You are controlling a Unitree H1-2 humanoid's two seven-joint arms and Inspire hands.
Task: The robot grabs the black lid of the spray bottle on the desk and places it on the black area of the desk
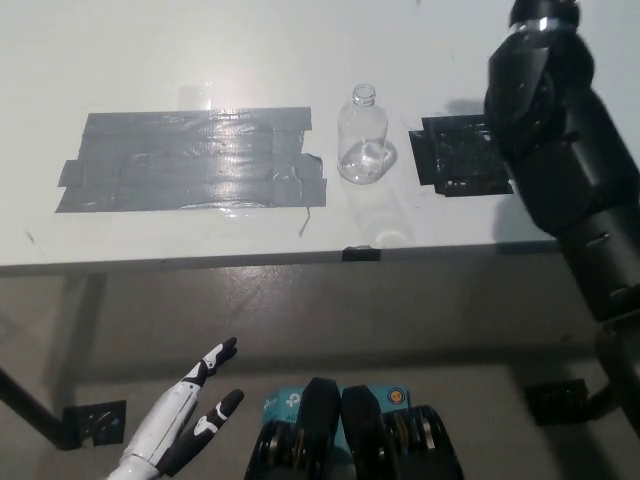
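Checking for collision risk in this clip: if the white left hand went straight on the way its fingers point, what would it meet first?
Probably the desk's front edge. The left hand hangs open below it, pointing up and right in the picture. Depth is unclear, so it might pass beneath.

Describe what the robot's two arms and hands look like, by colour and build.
The left hand is slim and white, with black-tipped fingers and dark patches between segments. The right arm is bulky, glossy black, built from rounded shell segments with a silvery ring at its top joint. Its hand is not visible.
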